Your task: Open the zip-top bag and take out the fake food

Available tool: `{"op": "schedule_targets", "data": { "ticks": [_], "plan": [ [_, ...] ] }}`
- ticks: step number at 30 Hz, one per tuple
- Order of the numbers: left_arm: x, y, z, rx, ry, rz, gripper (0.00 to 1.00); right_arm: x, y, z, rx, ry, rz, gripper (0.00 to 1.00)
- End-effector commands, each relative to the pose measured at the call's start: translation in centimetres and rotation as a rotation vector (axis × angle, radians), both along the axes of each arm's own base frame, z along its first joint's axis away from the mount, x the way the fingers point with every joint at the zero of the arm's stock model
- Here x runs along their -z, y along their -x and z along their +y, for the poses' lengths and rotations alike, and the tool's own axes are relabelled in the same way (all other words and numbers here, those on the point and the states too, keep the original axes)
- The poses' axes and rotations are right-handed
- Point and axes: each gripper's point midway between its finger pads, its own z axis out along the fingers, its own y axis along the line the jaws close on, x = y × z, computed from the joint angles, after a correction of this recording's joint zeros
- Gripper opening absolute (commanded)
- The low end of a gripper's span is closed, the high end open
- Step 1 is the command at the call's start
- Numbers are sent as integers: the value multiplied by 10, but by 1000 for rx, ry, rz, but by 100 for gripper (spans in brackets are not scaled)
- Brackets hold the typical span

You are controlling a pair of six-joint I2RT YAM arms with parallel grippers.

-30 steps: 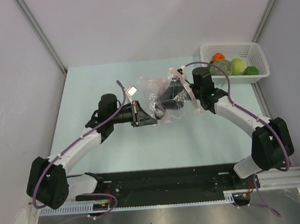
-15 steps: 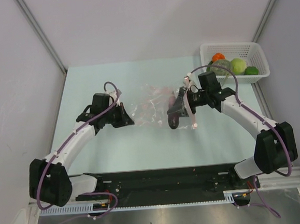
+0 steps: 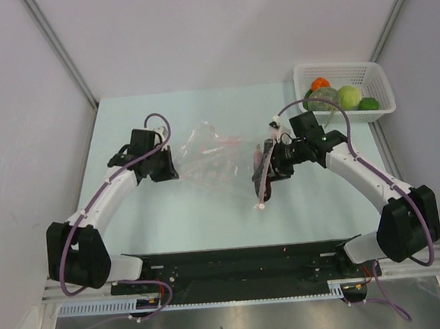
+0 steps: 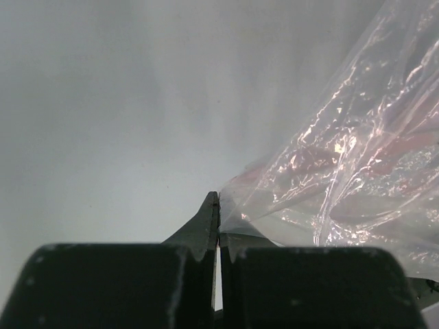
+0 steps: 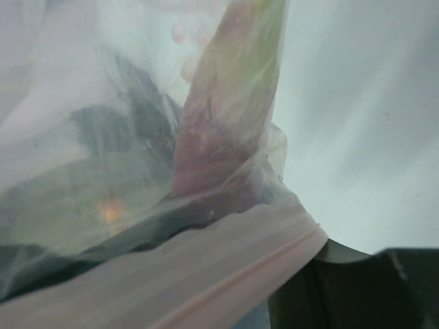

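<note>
— Where is the bag now?

— The bag (image 3: 207, 149) is low over the table (image 3: 210, 226), stretched between the two arms. I cannot tell if it touches the top. The left gripper (image 4: 218, 204) is clenched on its left corner. From that wrist camera I see the film running into the closed tips.

— And the right one?

— The right gripper (image 3: 271, 170) is at the zip end, and the pink strip (image 3: 261, 193) hangs down from it. But plastic covers its camera, so I cannot tell if the jaws pinch something or only stand apart under the film.

— Is food inside?

— One piece, I think. Through the plastic I see a purple shape with a green top, probably the eggplant (image 5: 219, 116). The other four pieces (image 3: 349, 95) sit already in the basket (image 3: 378, 77), close together, at the far right.

— So what can go wrong?

— First, the film is thin and slippery. If the arms pull more apart, the corner can slide out of the left tips. Then the bag swings to the right arm and nothing holds it open.

— And the eggplant?

— If the right jaws hold it through the plastic and not directly, a pull brings the whole bag along and the piece does not come out. It can also drop from the mouth and roll on the table.

— Anything else?

— The strip dangles loose. It can catch on the right fingers and twist the mouth shut.
</note>
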Motion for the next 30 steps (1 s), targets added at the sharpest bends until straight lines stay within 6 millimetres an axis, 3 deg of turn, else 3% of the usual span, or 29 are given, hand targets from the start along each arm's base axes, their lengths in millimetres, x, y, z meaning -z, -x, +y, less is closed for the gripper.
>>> {"op": "schedule_targets", "data": {
  "ticks": [1,2,7,12,15,18,22,23,24,26,27,28,29,30],
  "plan": [
    [-13,-23,33,-60,-139,-80,0,-20,6,1,-20,-3,-100,0],
    [-13,-25,39,-72,-176,-87,0,-21,10,5,-37,-10,-99,0],
    [-20,-40,64,-150,-233,-111,0,10,32,7,-99,80,27,0],
    [-18,-56,88,-210,-266,-100,0,35,55,-10,-146,198,135,0],
    [-14,-63,84,-183,-241,-79,0,39,57,-16,-129,232,154,0],
    [3,-55,70,-153,-177,-18,0,40,57,-23,-95,249,200,0],
    [17,-43,66,-158,-148,30,0,39,40,-47,29,277,199,0],
    [17,-40,66,-162,-147,30,3,34,34,-51,58,262,183,0],
    [17,-38,68,-170,-151,27,16,30,27,-54,93,246,171,0],
    [9,-34,69,-183,-147,3,31,15,-2,-67,209,187,95,0],
    [6,-34,69,-187,-146,-9,43,7,-14,-70,268,152,81,0],
    [4,-31,71,-196,-153,-8,49,-5,-38,-76,324,99,6,0],
    [-2,-31,71,-198,-149,-26,67,-15,-50,-81,365,69,-38,0],
    [-5,-30,71,-197,-149,-31,73,-22,-62,-86,408,46,-65,0]
  ]
}}
